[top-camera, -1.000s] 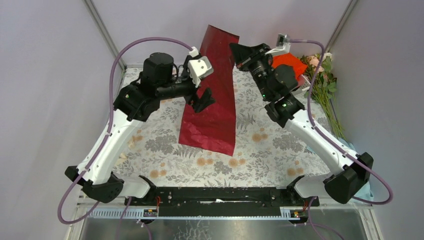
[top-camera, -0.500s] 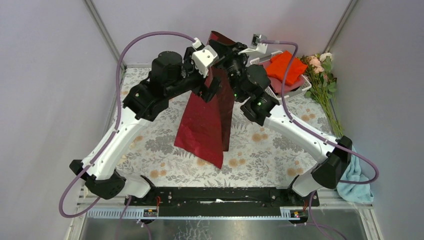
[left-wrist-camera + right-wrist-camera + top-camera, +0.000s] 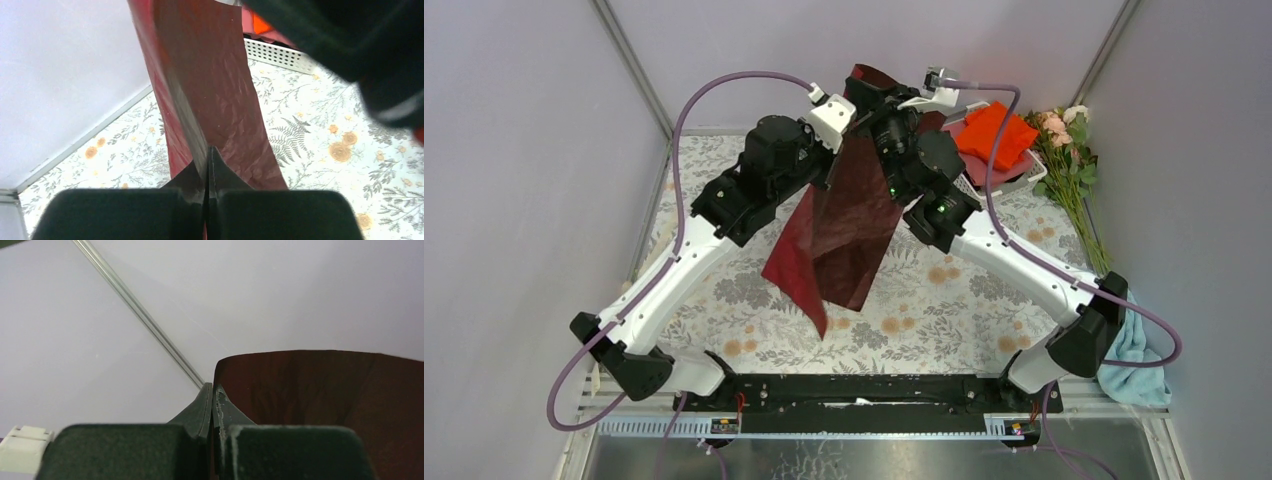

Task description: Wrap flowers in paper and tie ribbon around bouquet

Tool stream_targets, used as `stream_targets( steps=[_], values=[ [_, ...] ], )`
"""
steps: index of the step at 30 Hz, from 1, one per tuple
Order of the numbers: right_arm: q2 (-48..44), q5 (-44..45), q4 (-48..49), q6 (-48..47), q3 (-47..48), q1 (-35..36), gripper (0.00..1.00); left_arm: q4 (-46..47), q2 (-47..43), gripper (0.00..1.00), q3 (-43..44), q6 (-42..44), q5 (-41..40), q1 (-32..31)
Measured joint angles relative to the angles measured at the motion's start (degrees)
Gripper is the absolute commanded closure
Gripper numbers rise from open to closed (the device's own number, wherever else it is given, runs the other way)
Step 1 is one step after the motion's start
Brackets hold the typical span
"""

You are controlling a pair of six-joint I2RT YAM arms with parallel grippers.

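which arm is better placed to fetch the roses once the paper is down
Right, probably. The flowers lie at the far right, beside the right arm; the left arm would reach across. Both the left end effector and right end effector are shut on the paper.

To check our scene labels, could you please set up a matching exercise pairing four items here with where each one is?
Things:
1. maroon wrapping paper
2. roses
3. orange cloth
4. blue towel

Places:
A. in the white basket
B. hanging in mid-air
C. near right corner
D. lying along the right side

Pairs: 1-B, 2-D, 3-A, 4-C
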Motion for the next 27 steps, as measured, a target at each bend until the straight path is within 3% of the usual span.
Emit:
stream_targets(
  steps=[1,4,5,8,12,17,21,27],
  values=[
    [-0.4,-0.2,-0.1,-1.6,-0.3,0.0,0.8,0.0,-0.4,1.0,-0.5,-0.1,0.1,0.0],
    [-2.3,-3.4,-3.0,-7.8,-0.5,-0.3,0.15,-1.2,-2.0,1.0,-0.8,-0.1,2.3,0.0],
    [-3.2,-5.7,-6.1,-10.4,-0.1,-0.8,0.03,-2.2,-2.8,1.0,-0.8,0.1,3.8,0.0],
    [-6.9,-13.3,-19.3,-17.3,2.3,-4.9,0.0,-5.7,-5.7,1.0,0.1,1.2,7.1,0.1],
    [-14.9,-24.2,-32.3,-22.1,-1.5,-17.2,0.0,-9.6,-7.7,1.0,4.2,4.0,9.9,2.1],
    [-21.9,-36.8,-35.8,-20.8,-18.9,-32.4,0.0,-11.3,-4.4,1.0,12.0,5.7,18.2,15.3],
    [-14.6,-45.7,-33.7,-15.8,-29.2,-38.9,0.0,-11.7,2.6,1.0,16.4,7.1,26.6,26.4],
    [1.2,-50.2,-33.9,-11.3,-29.9,-40.3,0.0,-11.6,18.6,1.0,17.4,8.9,35.8,37.9]
  ],
)
